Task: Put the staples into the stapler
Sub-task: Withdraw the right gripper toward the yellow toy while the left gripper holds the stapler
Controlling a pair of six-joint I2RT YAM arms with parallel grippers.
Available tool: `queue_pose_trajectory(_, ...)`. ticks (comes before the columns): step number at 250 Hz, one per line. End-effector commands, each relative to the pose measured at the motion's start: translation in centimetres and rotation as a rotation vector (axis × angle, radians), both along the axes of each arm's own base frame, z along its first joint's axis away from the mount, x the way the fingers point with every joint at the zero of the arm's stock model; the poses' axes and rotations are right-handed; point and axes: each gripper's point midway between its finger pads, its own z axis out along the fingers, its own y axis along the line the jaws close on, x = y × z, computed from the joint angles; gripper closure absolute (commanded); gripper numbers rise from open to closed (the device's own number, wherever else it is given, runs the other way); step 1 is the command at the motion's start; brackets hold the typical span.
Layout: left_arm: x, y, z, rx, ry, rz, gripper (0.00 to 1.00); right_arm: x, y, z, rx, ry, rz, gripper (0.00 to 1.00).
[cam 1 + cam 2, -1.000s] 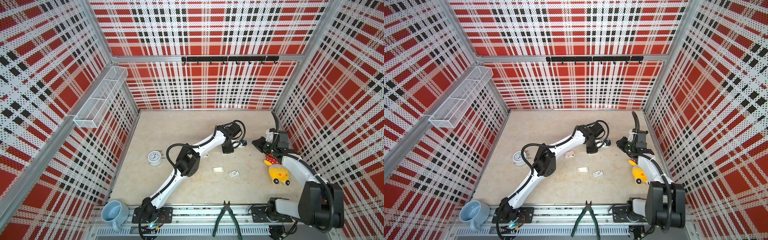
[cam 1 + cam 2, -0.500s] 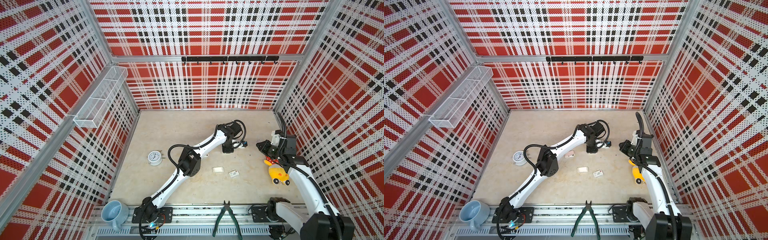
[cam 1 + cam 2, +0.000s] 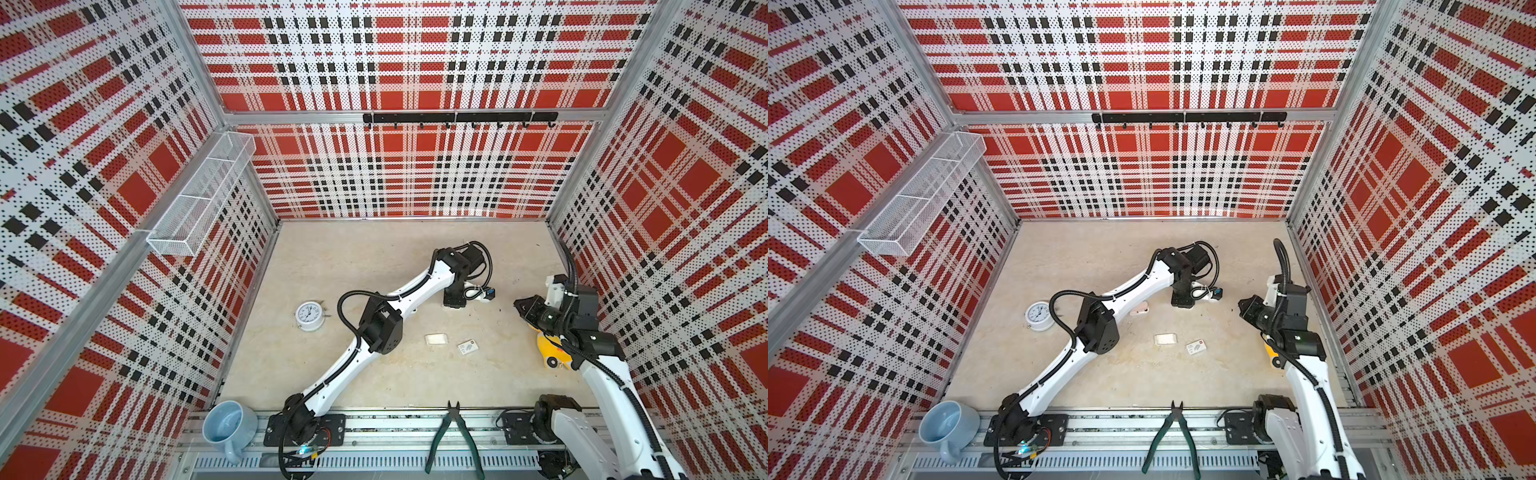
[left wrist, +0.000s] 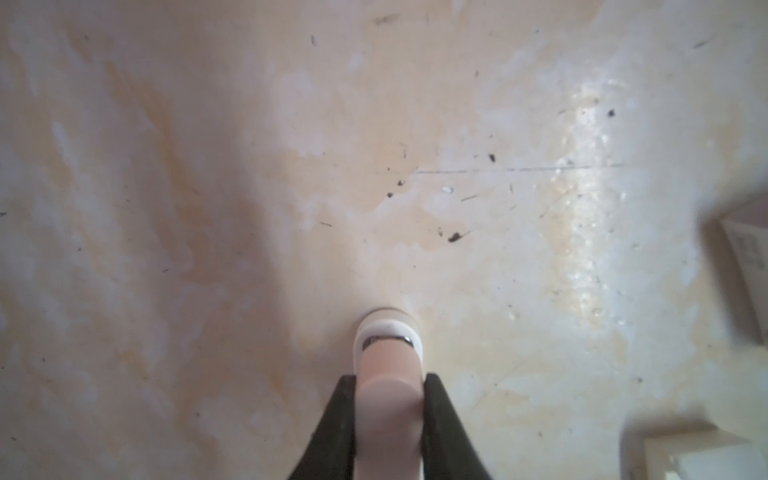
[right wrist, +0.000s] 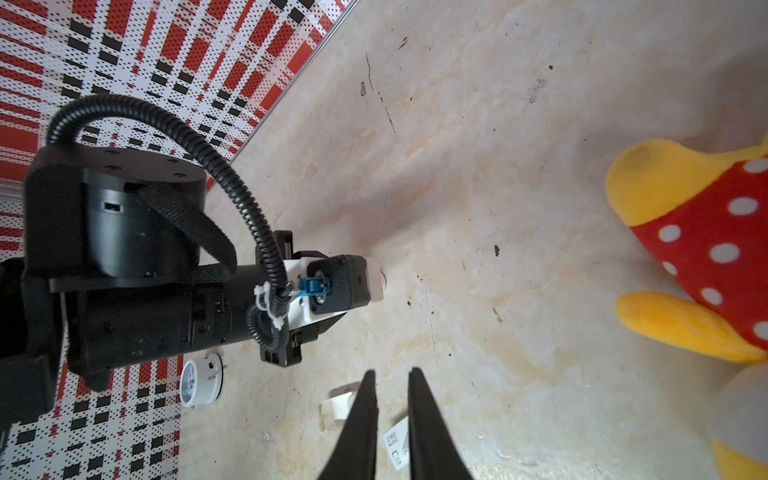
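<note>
Clamping stapler (image 4: 388, 345), left tool (image 4: 390, 378) covers most of it; right tool (image 5: 391, 370) narrow, empty.

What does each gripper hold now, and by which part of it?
The left gripper clamps the pink stapler by its two sides, near the wrist-side end. The right gripper holds nothing.
</note>
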Motion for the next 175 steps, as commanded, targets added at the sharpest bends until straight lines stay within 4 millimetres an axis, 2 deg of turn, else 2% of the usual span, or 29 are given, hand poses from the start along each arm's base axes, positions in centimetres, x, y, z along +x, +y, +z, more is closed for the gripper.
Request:
queue_pose_trajectory(1,-9.1,8.5,-7.1,0.45,0.376,-0.088,0.88,-1.1,-0.1,-0.9,0.005,0.031,-0.014,0.84)
queue_pose_trajectory(29,-10.2,9.1,-7.0,0.491,0.406,-0.123,0.88,-1.6,-0.1,-0.7,0.013,0.03,-0.021,0.84)
queue_pose_trajectory(74,-10.8,9.7,-6.3,0.506,0.426,-0.117,0.87,-2.1,0.1,-0.2,0.023,0.029,-0.018,0.84)
queue_pose_trajectory(110,-10.8,9.3,-7.1,0.488,0.449,-0.05,0.87,-2.3,0.2,-0.5,0.031,0.028,-0.019,0.84)
queue_pose_trajectory(175,-12.8,9.6,-8.4,0.507,0.56,-0.001,0.86,-2.7,0.6,-1.7,0.058,0.039,-0.012,0.84)
